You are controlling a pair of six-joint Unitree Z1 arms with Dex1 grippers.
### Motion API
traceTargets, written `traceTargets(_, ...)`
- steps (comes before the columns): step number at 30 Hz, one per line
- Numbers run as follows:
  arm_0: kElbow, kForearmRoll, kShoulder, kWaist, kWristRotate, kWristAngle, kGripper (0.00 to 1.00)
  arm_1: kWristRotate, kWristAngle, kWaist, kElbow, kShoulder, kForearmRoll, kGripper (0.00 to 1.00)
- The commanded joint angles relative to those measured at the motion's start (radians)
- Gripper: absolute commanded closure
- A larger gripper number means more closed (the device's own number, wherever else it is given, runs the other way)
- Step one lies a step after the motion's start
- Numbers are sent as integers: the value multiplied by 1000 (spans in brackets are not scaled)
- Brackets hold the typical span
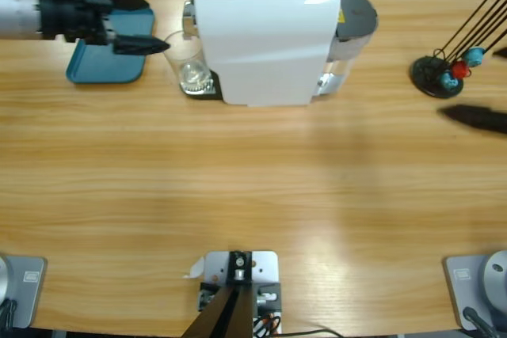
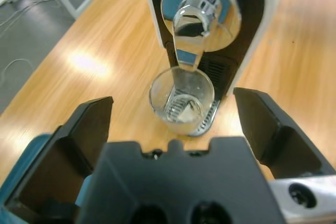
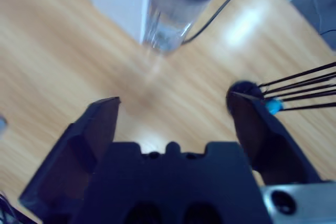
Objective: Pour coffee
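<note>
A clear glass tumbler [image 1: 192, 75] stands on the drip tray under the chrome spout [image 2: 191, 30] of the white coffee machine [image 1: 265, 33]. In the left wrist view the tumbler [image 2: 182, 98] looks clear inside; the coffee is out of view. My left gripper [image 1: 154, 43] is moving at the upper left, just short of the tumbler, open, with the glass ahead between the jaws [image 2: 173, 100]. At the right edge, my right gripper [image 1: 455, 114] hangs open [image 3: 176, 103] with nothing held, facing the machine's water tank [image 3: 173, 14].
A blue tray [image 1: 107, 65] lies under the left arm, left of the machine. A black stand [image 1: 436, 75] with thin rods and coloured beads sits at the back right, close to the right gripper. Bare wooden table [image 1: 253, 180] spreads in front.
</note>
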Motion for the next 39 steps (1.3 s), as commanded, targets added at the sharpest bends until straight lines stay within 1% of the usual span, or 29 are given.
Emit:
traceTargets(1,163,-4,-196,-95,-136,78,0,-75,120,-241,-396,305,223,208)
traceTargets(2,180,3,-236,-107,-180,86,0,-92,144,-273,-458,348,239,415)
traceTargets(4,214,23,-295,-132,-237,137,0,-113,260,-341,-579,417,249,934)
traceTargets(5,228,47,-324,-138,-273,179,0,-112,270,-354,-637,446,259,1000)
traceTargets(6,234,86,-352,-139,-307,217,0,-112,256,-357,-690,475,275,1000)
traceTargets(8,233,177,-406,-141,-342,265,0,-111,259,-359,-764,520,286,1000)
traceTargets(12,198,347,-435,-179,-383,320,0,-85,352,-360,-885,618,306,1000)
traceTargets(15,192,399,-435,-192,-396,357,0,-60,419,-376,-955,681,309,1000)
traceTargets(18,190,395,-427,-193,-399,381,0,-52,463,-388,-1005,742,324,1000)
traceTargets(23,190,345,-397,-193,-397,379,0,-49,470,-424,-1017,799,336,1000)
traceTargets(28,194,306,-379,-193,-396,382,0,-77,471,-432,-1008,820,362,1000)
traceTargets(31,209,280,-355,-193,-396,379,0,-98,471,-409,-994,827,375,1000)
traceTargets(39,212,271,-343,-193,-397,373,0,-104,467,-401,-981,831,376,1000)
